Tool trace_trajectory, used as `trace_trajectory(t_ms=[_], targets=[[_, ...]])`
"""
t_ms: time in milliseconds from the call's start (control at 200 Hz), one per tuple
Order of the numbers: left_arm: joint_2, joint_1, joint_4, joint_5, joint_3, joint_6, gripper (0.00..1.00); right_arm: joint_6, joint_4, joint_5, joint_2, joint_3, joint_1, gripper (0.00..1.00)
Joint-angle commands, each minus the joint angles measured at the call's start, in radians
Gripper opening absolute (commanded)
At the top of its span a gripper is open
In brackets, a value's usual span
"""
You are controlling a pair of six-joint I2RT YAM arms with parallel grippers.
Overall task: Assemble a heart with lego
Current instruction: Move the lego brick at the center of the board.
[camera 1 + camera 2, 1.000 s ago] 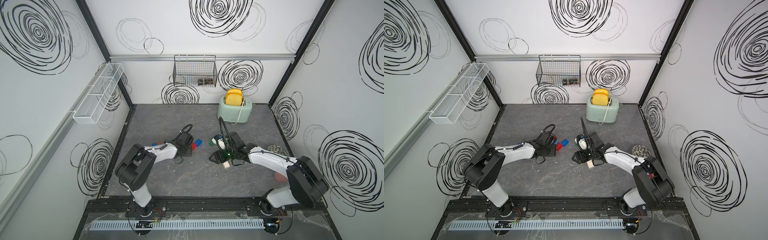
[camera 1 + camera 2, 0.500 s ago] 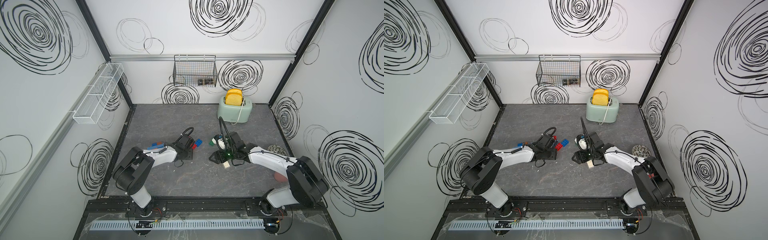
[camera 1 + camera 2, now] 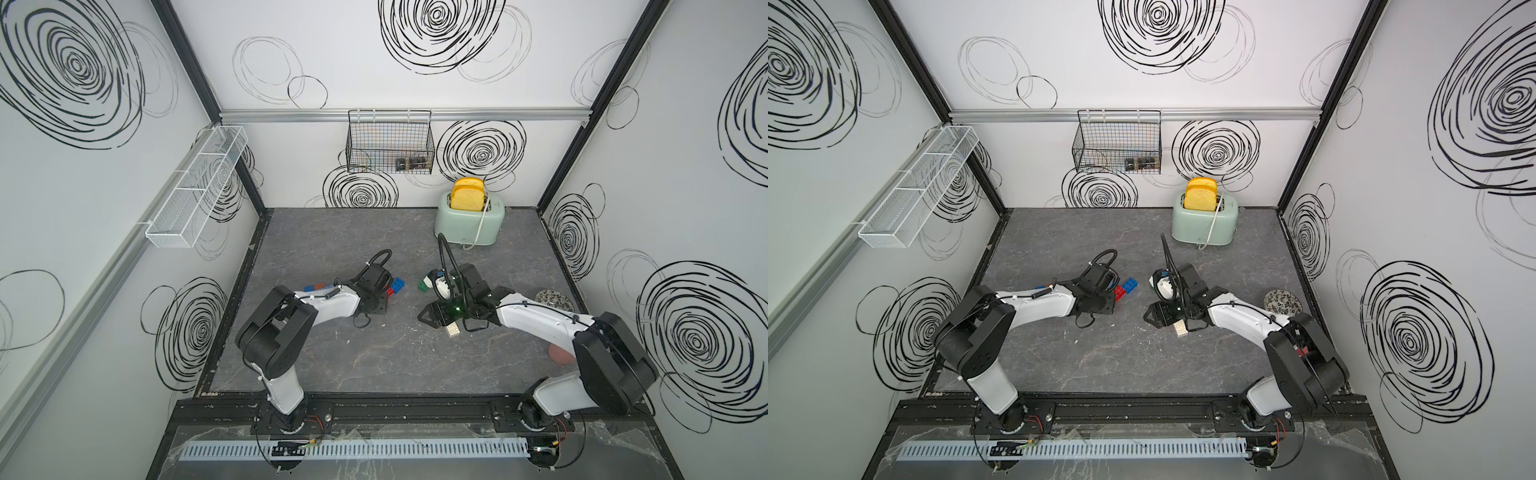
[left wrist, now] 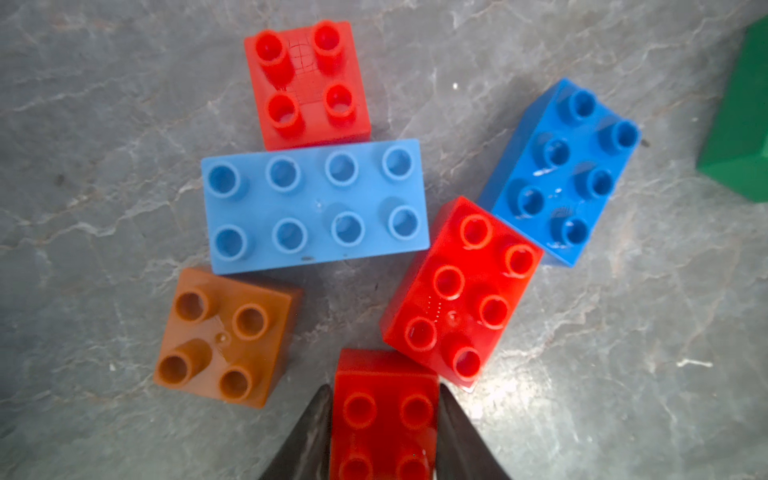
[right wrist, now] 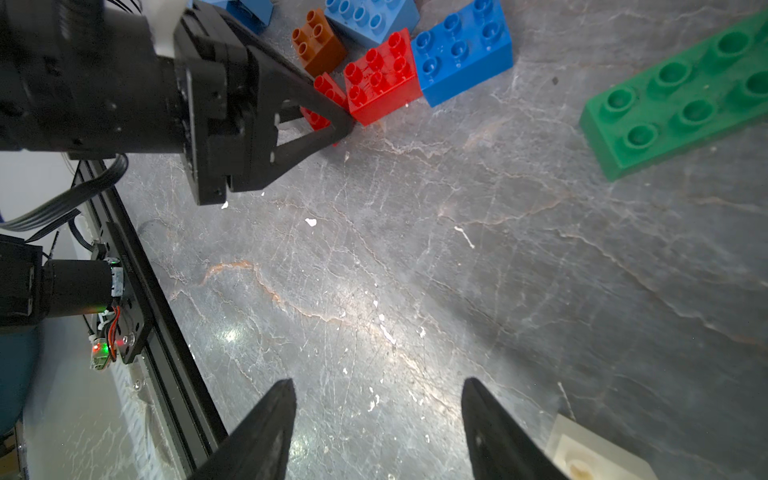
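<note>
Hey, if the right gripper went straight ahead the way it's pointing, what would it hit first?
Probably the bare table: the right gripper, jaws open and empty, angles down toward the grey surface with nothing between. The red six-stud brick lies farther along that line, though depth is unclear.

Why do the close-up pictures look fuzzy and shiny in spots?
Left wrist view: the red brick nearest the lens is soft, and glare whitens the table beside it. Right wrist view: bright reflections streak the table, and the white brick close to the lens is blurred. Both top views: evenly lit.
</note>
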Motion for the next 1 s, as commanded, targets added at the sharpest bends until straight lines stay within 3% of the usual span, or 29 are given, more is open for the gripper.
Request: trace_trajectory(t_ms=[0, 220, 510, 756, 996], targets=[[0.012, 0.002, -0.057, -0.011, 0.010, 0.017, 0.36, -0.016, 0.002, -0.013, -0.005, -0.009, -0.003, 0.66], [-0.113, -0.079, -0.139, -0.013, -0.017, -0.037, 0.34, -0.014, 0.000, -0.002, -0.012, -0.007, -0.001, 0.66], [-0.249, -0.206, -0.101, 0.021, -0.167, -0.255, 0.33, -0.012, -0.013, 0.054, -0.008, 0.002, 0.012, 0.66], [-0.230, -0.301, -0.061, 0.007, -0.188, -0.365, 0.33, -0.008, -0.027, 0.097, -0.017, 0.005, 0.031, 0.66], [-0.170, -0.314, 0.024, 0.052, -0.199, -0.400, 0.34, -0.003, -0.048, 0.137, -0.019, 0.011, 0.044, 0.66]])
